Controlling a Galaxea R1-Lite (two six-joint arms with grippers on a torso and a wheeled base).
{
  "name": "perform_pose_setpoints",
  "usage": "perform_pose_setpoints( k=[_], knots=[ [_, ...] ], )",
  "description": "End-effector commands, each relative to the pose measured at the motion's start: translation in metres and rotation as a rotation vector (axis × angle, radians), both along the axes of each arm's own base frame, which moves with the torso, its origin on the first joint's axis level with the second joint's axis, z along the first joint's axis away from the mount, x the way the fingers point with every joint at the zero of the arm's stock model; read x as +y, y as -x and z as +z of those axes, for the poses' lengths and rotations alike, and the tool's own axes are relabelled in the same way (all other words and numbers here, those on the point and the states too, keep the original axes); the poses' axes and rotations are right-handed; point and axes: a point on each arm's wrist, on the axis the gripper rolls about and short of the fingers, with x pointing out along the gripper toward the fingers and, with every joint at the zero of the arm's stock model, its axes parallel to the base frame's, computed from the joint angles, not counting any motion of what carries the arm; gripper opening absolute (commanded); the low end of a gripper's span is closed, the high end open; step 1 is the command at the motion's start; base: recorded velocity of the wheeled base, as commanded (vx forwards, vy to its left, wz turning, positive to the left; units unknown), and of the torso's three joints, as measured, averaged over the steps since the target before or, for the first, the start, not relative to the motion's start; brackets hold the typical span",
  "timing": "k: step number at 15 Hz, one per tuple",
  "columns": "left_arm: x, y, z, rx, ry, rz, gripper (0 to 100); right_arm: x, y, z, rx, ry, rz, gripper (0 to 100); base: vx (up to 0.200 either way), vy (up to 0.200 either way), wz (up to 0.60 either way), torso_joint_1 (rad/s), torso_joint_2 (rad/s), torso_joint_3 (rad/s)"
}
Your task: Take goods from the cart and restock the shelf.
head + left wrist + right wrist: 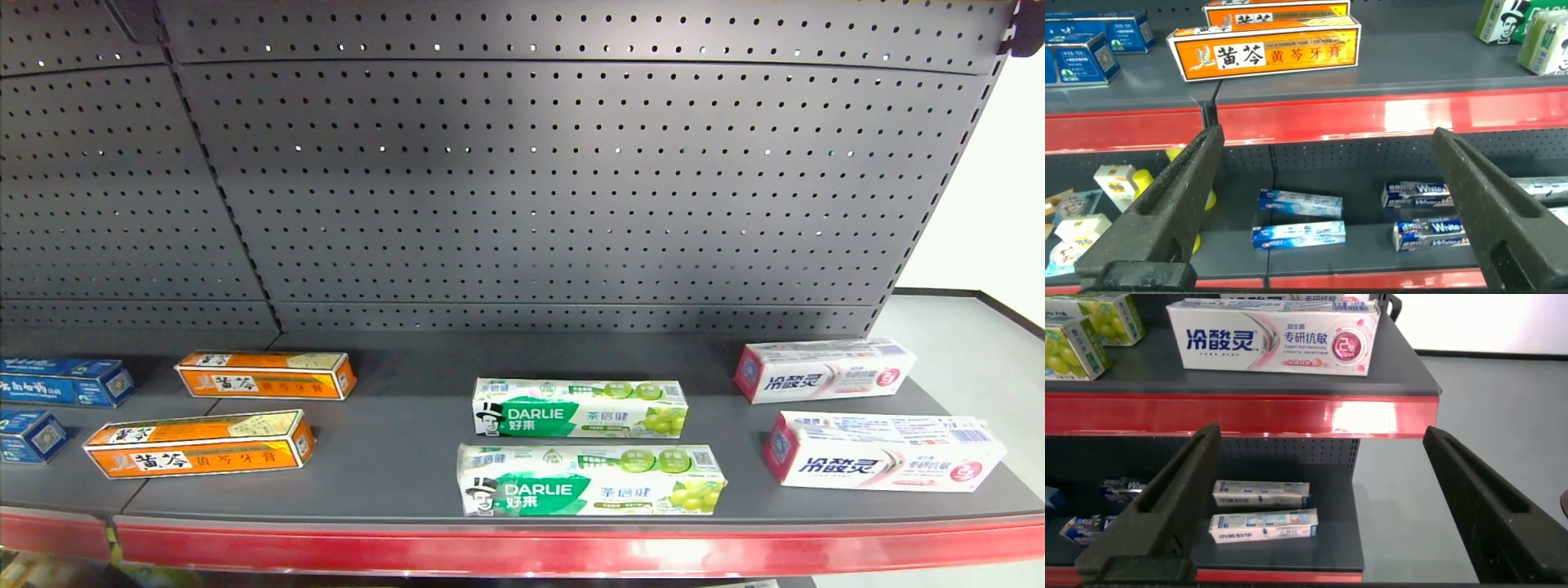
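Note:
The grey shelf [408,457] with a red front lip [522,547] holds pairs of toothpaste boxes: blue [61,382], orange [200,443], green [589,480] and white-pink [886,451]. My left gripper [1328,135] is open and holds nothing. It sits below and in front of the lip, under the front orange box [1264,51]. My right gripper [1320,434] is also open and bare, at the same low height under the front white-pink box [1274,339].
A lower shelf behind the grippers carries blue-white boxes [1298,216] and pale boxes [1261,510], with small yellow and white goods [1114,186] at its left. A perforated back panel [522,204] closes the shelf. Pale floor [980,359] lies past the shelf's right end.

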Motion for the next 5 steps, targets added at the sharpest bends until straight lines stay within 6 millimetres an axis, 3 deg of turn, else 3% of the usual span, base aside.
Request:
perform_pose_setpoints(
  k=[1,5],
  knots=[
    [0.0,0.0001,0.0002,-0.001,0.0,-0.001,100,0.0,-0.0001,0.0,0.002,0.0,0.001,100,0.0,0.0,0.0,0.0,0.0,0.0],
    [0.0,-0.0001,-0.0003,0.0,0.0,-0.001,100,0.0,-0.0001,0.0001,0.0,-0.003,0.0,100,0.0,0.0,0.0,0.0,0.0,0.0]
  ],
)
